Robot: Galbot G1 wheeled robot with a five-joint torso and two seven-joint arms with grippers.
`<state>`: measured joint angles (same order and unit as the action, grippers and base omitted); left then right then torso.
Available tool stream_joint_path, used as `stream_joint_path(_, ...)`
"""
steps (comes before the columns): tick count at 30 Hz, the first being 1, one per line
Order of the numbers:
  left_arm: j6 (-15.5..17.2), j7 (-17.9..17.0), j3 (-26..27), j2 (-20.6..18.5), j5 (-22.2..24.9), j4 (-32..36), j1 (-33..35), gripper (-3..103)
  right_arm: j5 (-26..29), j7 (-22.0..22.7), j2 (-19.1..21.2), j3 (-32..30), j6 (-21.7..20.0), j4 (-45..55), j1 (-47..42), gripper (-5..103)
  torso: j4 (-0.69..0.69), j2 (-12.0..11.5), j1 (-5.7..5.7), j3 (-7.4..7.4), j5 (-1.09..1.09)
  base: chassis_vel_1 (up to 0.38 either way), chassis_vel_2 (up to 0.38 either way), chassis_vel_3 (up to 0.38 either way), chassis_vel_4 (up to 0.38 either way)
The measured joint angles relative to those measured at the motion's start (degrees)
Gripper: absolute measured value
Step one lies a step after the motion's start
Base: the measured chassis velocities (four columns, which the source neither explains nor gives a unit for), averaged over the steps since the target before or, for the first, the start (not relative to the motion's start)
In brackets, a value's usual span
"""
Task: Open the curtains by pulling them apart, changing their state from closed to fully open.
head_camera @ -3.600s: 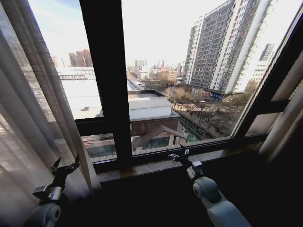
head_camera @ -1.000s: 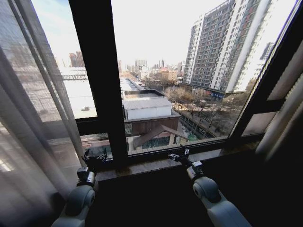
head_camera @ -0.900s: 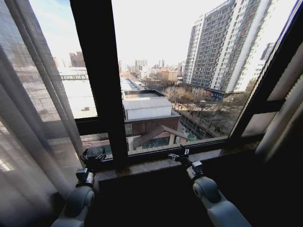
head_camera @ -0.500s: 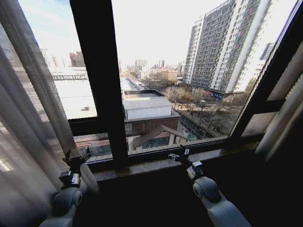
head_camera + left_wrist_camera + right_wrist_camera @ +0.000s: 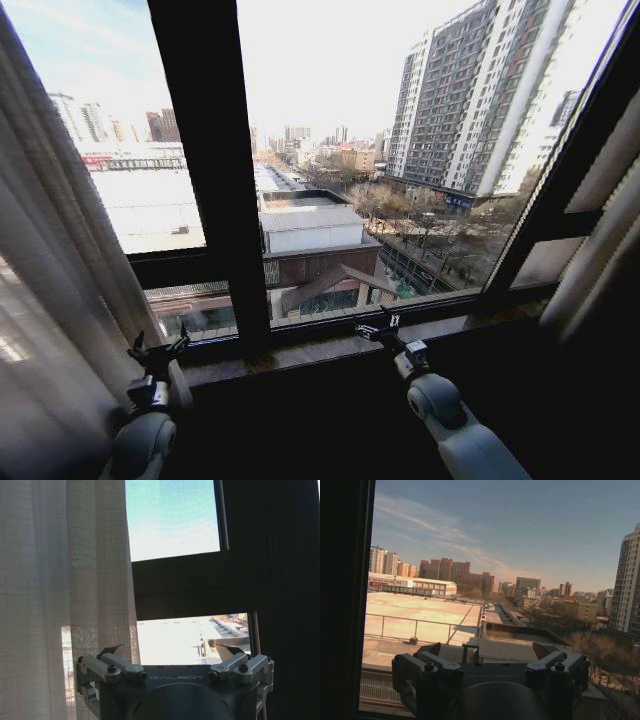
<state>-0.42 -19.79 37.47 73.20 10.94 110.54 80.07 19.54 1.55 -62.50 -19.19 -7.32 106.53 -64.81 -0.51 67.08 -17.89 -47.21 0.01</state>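
Observation:
The left curtain (image 5: pixel 60 290), sheer white and pleated, hangs bunched at the window's left side; in the left wrist view the curtain (image 5: pixel 60 580) covers one side. My left gripper (image 5: pixel 157 350) is open at the curtain's inner edge near the sill. In the wrist view the left gripper (image 5: pixel 169 652) has one fingertip (image 5: pixel 111 650) in front of the fabric edge, with nothing clamped. The right curtain (image 5: pixel 600 250) is gathered at the far right. My right gripper (image 5: pixel 378 325) rests open over the sill; in its wrist view the right gripper (image 5: pixel 487 652) faces the glass.
A thick dark window mullion (image 5: pixel 205 160) stands between the two panes. The stone sill (image 5: pixel 330 348) runs along the bottom of the window, with a dark wall below it. A slanted dark frame (image 5: pixel 570 170) borders the right pane.
My left arm has swung left along the sill and the left curtain's edge has gone left with it, uncovering more of the left pane. The right arm has stayed still.

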Motion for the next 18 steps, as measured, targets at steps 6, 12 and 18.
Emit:
stream_joint_path(6, -0.7, -1.4, 3.1, -1.2, -1.0, 0.9, 0.2, 100, 0.0, 0.0, 0.0, 0.0, 0.0, 0.0, 0.0, 100, 0.01, 0.0, 0.0, 0.0, 0.0, 0.0, 0.0, 0.0, 0.0)
stream_joint_path(12, -1.3, -1.5, 5.8, -3.1, 0.7, -1.0, -0.7, 100, 0.0, 0.0, 0.0, 0.0, 0.0, 0.0, 0.0, 100, 0.01, 0.0, 0.0, 0.0, 0.0, 0.0, 0.0, 0.0, 0.0)
stream_joint_path(18, -1.5, -1.3, 6.4, -5.8, 2.9, -5.4, -3.6, 100, 0.0, 0.0, 0.0, 0.0, 0.0, 0.0, 0.0, 100, 0.01, 0.0, 0.0, 0.0, -0.02, 0.0, 0.0, 0.0, 0.0)
